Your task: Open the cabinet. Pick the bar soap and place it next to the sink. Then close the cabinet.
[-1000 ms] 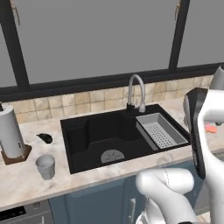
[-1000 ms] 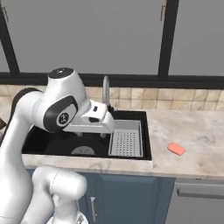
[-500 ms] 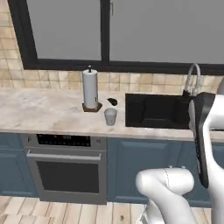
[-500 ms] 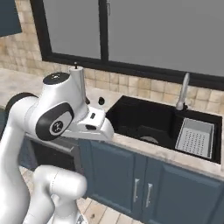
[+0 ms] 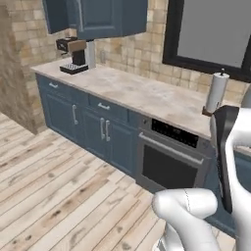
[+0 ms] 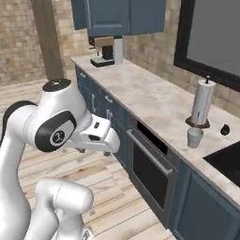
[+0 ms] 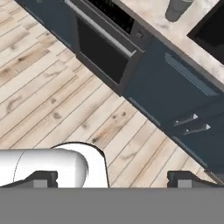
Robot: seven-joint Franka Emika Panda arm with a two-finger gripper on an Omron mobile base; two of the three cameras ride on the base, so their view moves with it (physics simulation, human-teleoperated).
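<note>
Right base view puts your dark blue wall cabinet [image 6: 123,16], doors open, above the marble bench [image 6: 154,101] by the coffee machine [image 6: 105,50], so with gripper [image 7: 112,179] fingers spread wide and empty, take its stiff, slick bar handle mid-length.

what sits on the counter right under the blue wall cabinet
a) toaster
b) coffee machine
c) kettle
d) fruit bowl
b: a coffee machine with a brown top stands on the counter directly below the open blue wall cabinet, at the far end from the paper towel roll.
</note>
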